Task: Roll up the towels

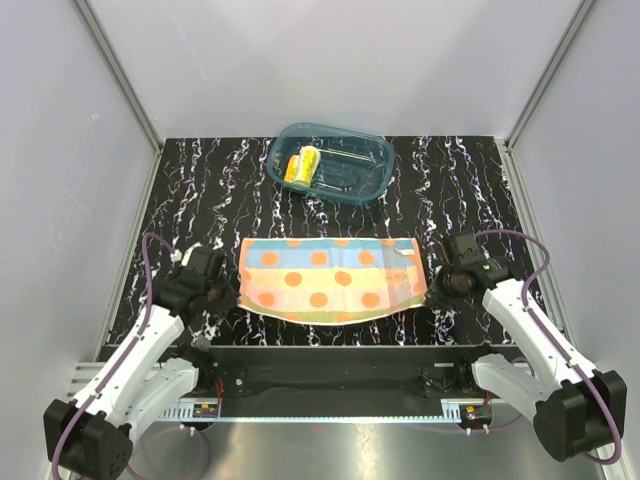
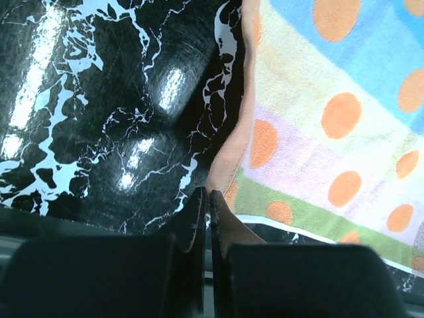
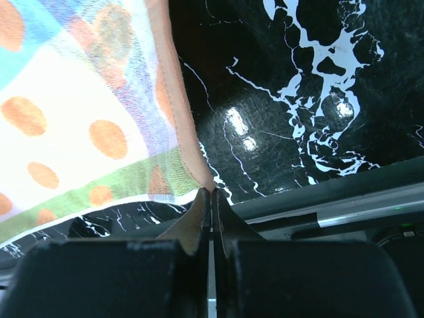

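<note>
Orange-dotted towel (image 1: 330,280) lies flat on the counter (image 1: 200,190), its near corners pinched by the left gripper (image 2: 207,197) and right gripper (image 3: 211,193), likely to start folding. Yellow towel (image 1: 303,165) sits rolled in the far tub (image 1: 380,175).

Each arm is built from white link shells joined by black joint housings. The left arm (image 1: 140,360) and the right arm (image 1: 530,330) each carry one purple cable (image 1: 146,262) routed in an open loop alongside the links. The left gripper (image 2: 205,199) and the right gripper (image 3: 211,195) have two dark fingers tapering to thin tips.
</note>
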